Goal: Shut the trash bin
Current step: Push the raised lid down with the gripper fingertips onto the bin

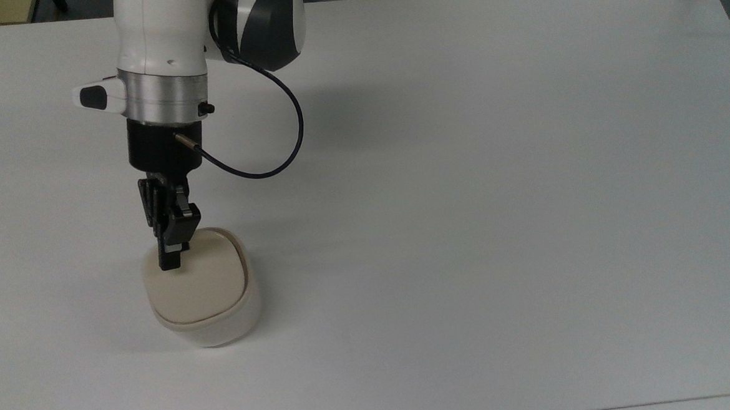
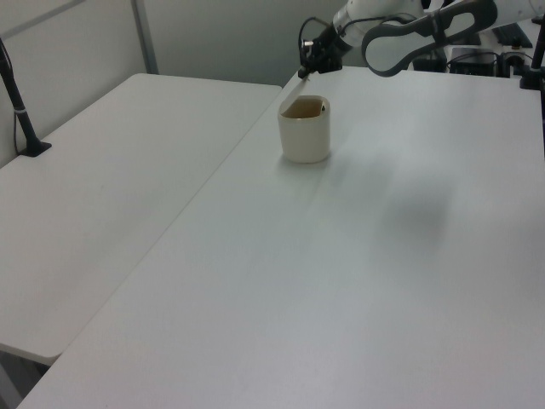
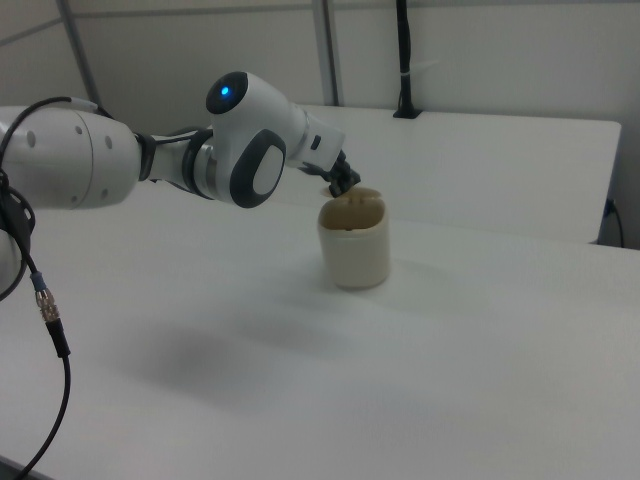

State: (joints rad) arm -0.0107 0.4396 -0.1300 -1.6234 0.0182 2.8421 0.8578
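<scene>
Pincer (image 1: 169,260) seemingly upon bin lid (image 1: 197,282)

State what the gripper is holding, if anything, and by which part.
Nothing is held. The gripper sits with its fingertips on the lid of the trash bin, near one edge, not clamping it.

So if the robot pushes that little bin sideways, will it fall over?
Probably it slides first: the trash bin looks small, light plastic on a smooth table. Tipping seems possible, since the gripper touches it at the lid, high up.
</scene>
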